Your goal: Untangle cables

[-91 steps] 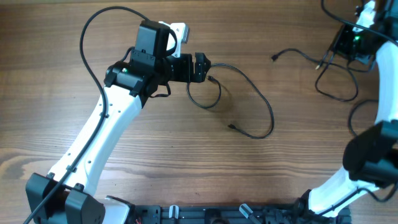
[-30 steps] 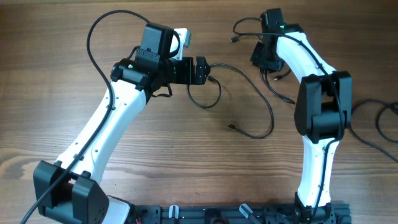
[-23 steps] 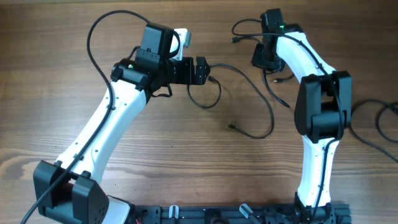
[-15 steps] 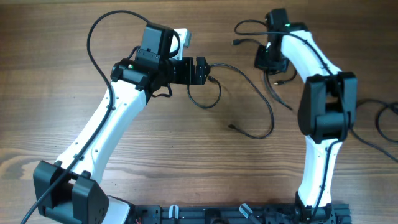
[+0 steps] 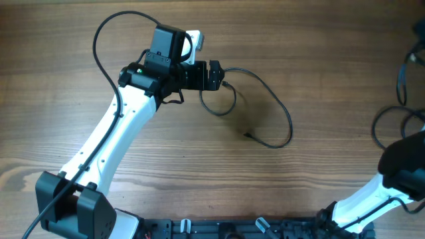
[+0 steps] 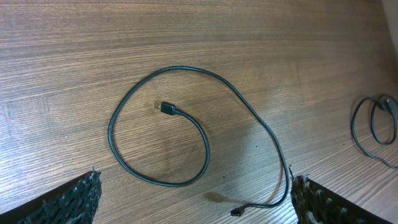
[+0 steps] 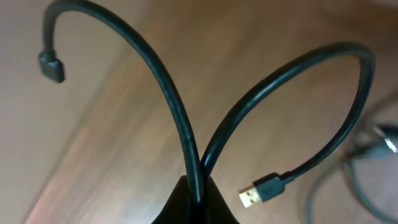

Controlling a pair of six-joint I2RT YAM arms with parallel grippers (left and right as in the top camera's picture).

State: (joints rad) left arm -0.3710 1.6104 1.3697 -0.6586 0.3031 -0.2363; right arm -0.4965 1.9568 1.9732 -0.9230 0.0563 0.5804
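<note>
One thin black cable [image 5: 279, 106] lies on the wooden table in a loop with a long tail. In the left wrist view the loop [image 6: 186, 134] has a small plug [image 6: 166, 108] inside it and a second plug [image 6: 237, 211] at the tail's end. My left gripper [image 5: 215, 74] hovers over the loop's upper left, open and empty, its fingers [image 6: 199, 208] spread wide. My right gripper [image 7: 196, 193] is shut on a thicker black cable [image 7: 168, 106], pinching two strands of it. That cable's gold-tipped plug [image 7: 258, 191] hangs beside the jaws. The right gripper is outside the overhead view.
More thin black cords [image 5: 376, 127] curl at the table's right edge, and also show in the left wrist view [image 6: 373, 121]. My right arm's base [image 5: 402, 166] stands at the lower right. My left arm [image 5: 119, 139] crosses the left half of the table.
My right arm has swung from the upper middle to the right, out of the overhead view, taking its cable with it. The left arm and the looped cable have not moved.
</note>
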